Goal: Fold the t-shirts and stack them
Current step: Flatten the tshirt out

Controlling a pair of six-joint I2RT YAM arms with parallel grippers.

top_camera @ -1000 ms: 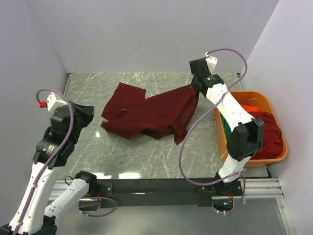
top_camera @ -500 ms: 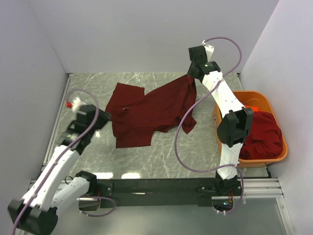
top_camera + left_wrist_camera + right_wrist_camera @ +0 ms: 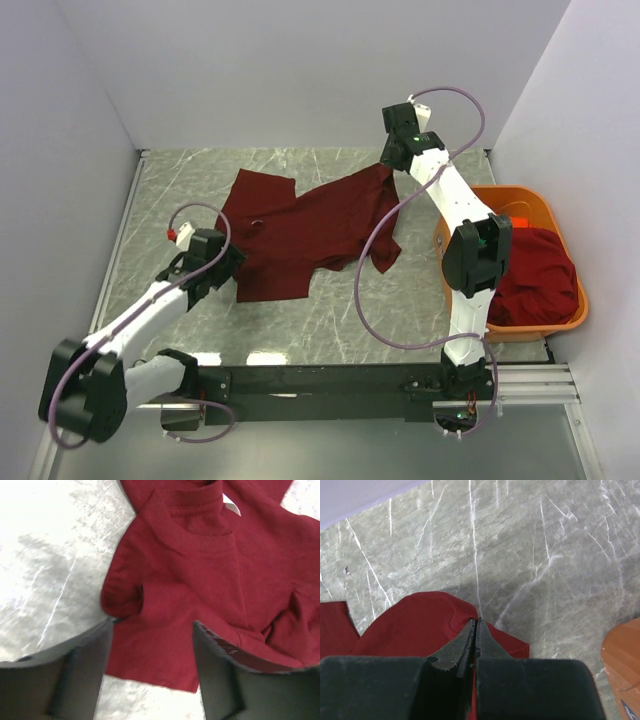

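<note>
Maroon shirt (image 3: 300, 230) sprawled centre; orange basket (image 3: 515, 194) at right, shirts (image 3: 535, 275) heaped inside

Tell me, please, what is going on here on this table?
Two robot arms are working on a dark red t-shirt that lies loosely spread on the table. The right gripper is shut on the shirt's far right corner and seems to lift it a little. The left gripper is open, low over the shirt's near left edge, gripping nothing. An orange basket on the right holds another dark red shirt. The spread shirt is not folded yet.
</note>
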